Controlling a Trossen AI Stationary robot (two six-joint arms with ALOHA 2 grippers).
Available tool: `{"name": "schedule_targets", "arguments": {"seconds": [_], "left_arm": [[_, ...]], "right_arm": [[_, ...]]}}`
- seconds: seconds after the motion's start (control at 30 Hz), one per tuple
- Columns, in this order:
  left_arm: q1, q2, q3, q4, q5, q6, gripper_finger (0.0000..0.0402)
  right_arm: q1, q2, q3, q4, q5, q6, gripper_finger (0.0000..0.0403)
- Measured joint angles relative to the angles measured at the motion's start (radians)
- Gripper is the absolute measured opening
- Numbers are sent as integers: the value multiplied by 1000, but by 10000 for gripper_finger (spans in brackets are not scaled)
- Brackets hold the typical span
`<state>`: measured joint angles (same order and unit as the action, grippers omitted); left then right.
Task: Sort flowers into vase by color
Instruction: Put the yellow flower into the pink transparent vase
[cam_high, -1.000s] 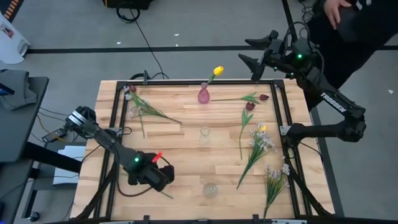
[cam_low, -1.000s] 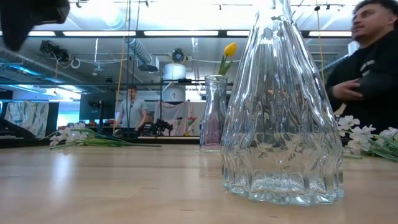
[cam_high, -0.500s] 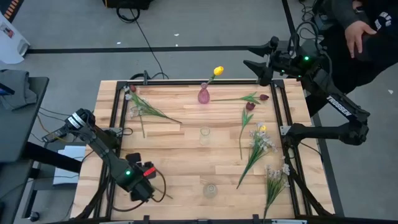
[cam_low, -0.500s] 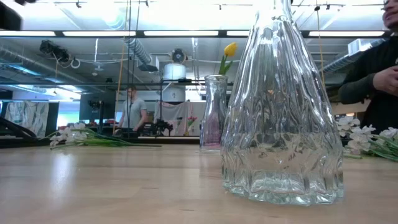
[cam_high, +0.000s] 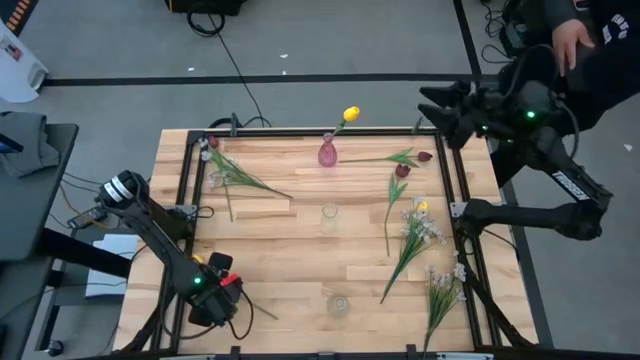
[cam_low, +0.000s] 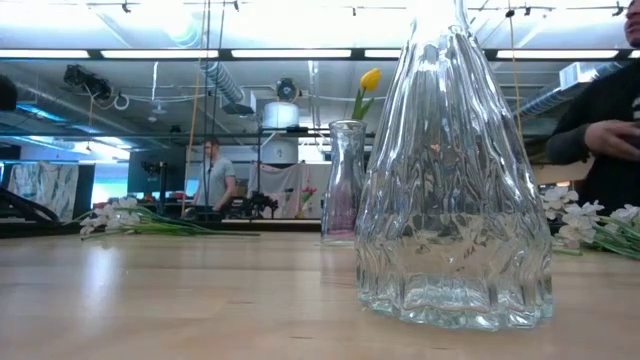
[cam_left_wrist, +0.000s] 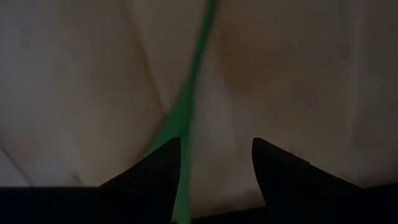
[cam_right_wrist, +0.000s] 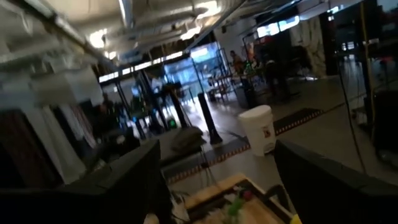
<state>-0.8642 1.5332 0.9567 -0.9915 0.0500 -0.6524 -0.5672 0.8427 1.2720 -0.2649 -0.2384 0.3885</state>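
Observation:
My left gripper is low over the table's near left part, pointing down. It is open, with a green flower stem lying on the wood between the fingers, close to one of them; whether it touches I cannot tell. The stem's end sticks out beside the gripper, and its yellow bloom partly shows. My right gripper is raised over the far right corner, open and empty. A pink vase holds a yellow tulip. Two clear vases stand mid-table.
White sprays and a maroon tulip lie at the far left. Maroon tulips, a yellow tulip and white sprays lie along the right side. A person stands beyond the far right corner. In the low view the near clear vase fills the front.
My left gripper has moved toward the table's near left corner and come down over the stem. My right gripper has swung toward the table's far right corner. The flowers and vases have stayed where they were.

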Motion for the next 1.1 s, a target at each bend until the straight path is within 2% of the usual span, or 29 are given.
{"name": "schedule_targets", "arguments": {"seconds": [0.17, 0.33, 0.57, 0.73, 0.9, 1.1], "left_arm": [[-1, -52, -109, 64, -39, -14, 202], [0, -117, -220, 190, -33, -36, 202], [-1, -191, -309, 320, -28, -37, 202], [-1, -193, -338, 326, -59, -66, 192], [-1, -193, -342, 319, -90, -62, 153], [-1, -193, -342, 319, -107, -62, 66]], "right_arm": [[82, -21, 0, 2, 97, 70, 317], [151, -17, 0, 3, 131, 119, 307], [218, -14, 0, 74, 195, 159, 291], [262, -10, 0, 132, 241, 138, 280], [299, 4, 0, 132, 295, 134, 276], [324, 24, 0, 138, 327, 132, 276]]}}
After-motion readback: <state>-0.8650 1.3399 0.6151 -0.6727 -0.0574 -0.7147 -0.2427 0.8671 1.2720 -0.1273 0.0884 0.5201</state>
